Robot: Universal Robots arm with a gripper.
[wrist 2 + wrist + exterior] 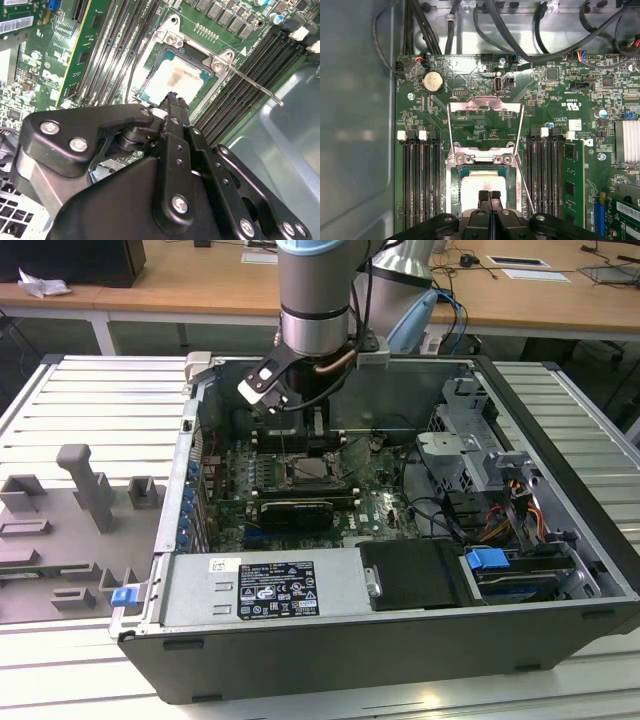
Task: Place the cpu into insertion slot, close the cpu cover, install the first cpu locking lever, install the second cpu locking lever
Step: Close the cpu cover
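1. The cpu (pixel 482 186) lies flat in the insertion slot (pixel 169 36), pale metal top facing up. It looks level with the socket rim, so I judge it seated.
2. The chip is probably light, stiff and smooth on top, with a delicate underside. The sensible hold is by two opposite edges, kept level, with no downward force on the socket contacts.
3. The cpu cover (pixel 484 104) is swung open on its hinge and stands back from the chip on the side toward the coin cell battery (pixel 432 81). Its square window is open over bare board.
4. One locking lever (pixel 255 87), a thin metal rod, angles out from the socket corner over the memory slots (pixel 420 185). It appears unlatched.
5. The end effector (pixel 489 195) is clenched, its two black fingers pressed together with nothing between them. It is poised over the near edge of the chip. It may be touching the metal top, but in both wrist views the fingers hide the contact point.
6. In the exterior view the robot arm (pixel 315 290) reaches down into the open computer case (pixel 300 670), which lies on its side on a slatted metal surface (pixel 90 390).
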